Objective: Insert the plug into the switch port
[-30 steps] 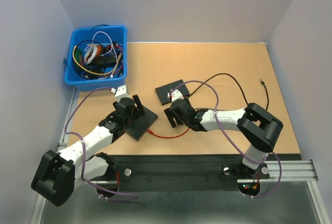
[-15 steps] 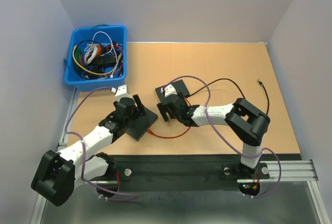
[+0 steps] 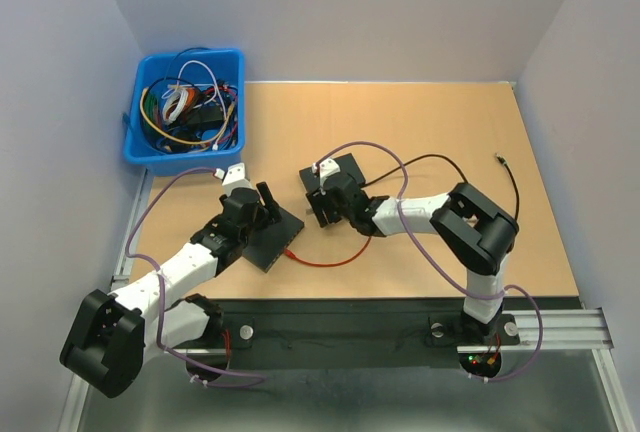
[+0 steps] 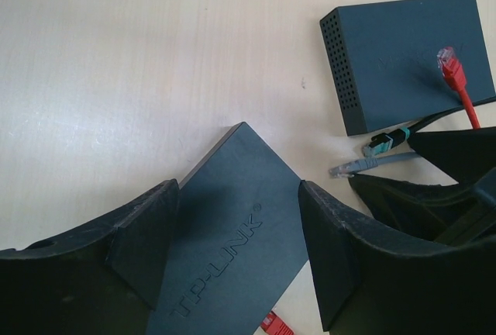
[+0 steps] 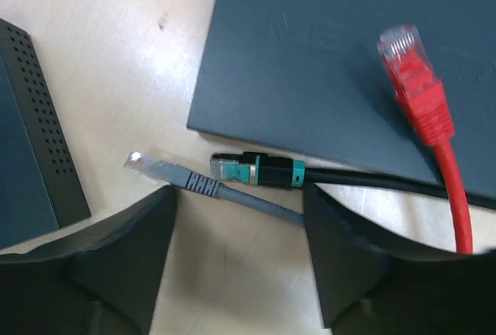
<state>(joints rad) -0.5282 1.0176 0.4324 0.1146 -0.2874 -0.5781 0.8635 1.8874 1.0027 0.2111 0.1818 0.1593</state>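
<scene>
A black TP-LINK switch lies at the table's near left, also seen from above. My left gripper is open above its far corner. A red plug lies at its near edge. A second black switch lies to the right, with another red plug resting on top. In front of it lie a grey plug and a black-and-teal plug. My right gripper hangs open just behind them, the grey cable passing between its fingers. No ports show.
A red cable loops along the table between the two switches. A black cable runs right to a loose end. A blue bin full of cables stands at the back left corner.
My right gripper has swung left and away from me, from beside the red cable to the near edge of the second switch. The left arm has stayed where it was.
</scene>
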